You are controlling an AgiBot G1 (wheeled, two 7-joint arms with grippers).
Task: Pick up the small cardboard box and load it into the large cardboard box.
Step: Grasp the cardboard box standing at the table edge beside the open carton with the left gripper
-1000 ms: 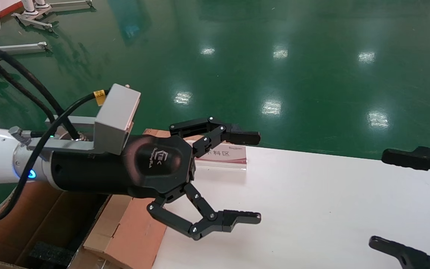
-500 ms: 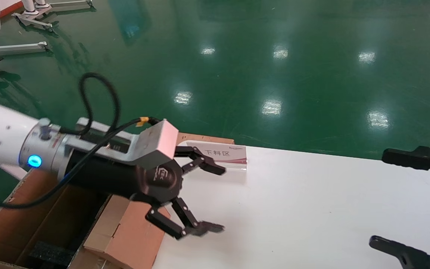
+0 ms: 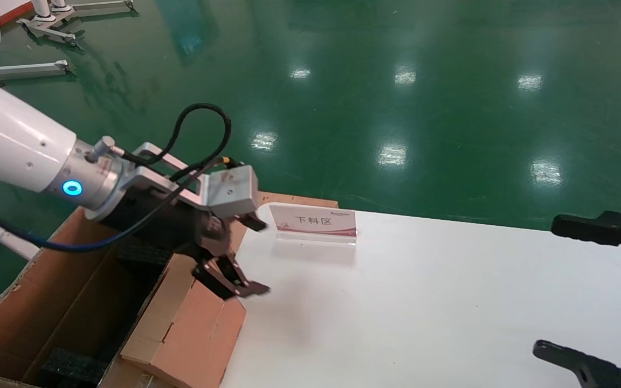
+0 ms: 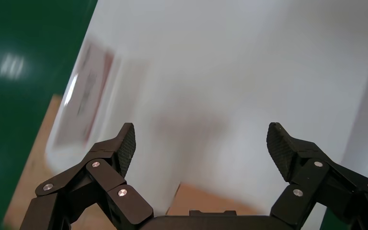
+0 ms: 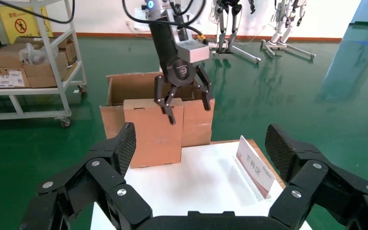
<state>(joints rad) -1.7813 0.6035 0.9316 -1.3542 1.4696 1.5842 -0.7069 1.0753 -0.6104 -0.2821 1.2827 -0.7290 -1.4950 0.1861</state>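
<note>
Pincer left is hanging released at our counter edge beside the large cardboard box, while pincer right is waiting released, parked.

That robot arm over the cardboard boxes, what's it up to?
The left gripper hangs open at the table's left edge, just above the small cardboard box, which it isn't holding. That box stands against the side of the large cardboard box, not inside it. A small sign stands on the table. The right gripper waits open at the right edge.
</note>
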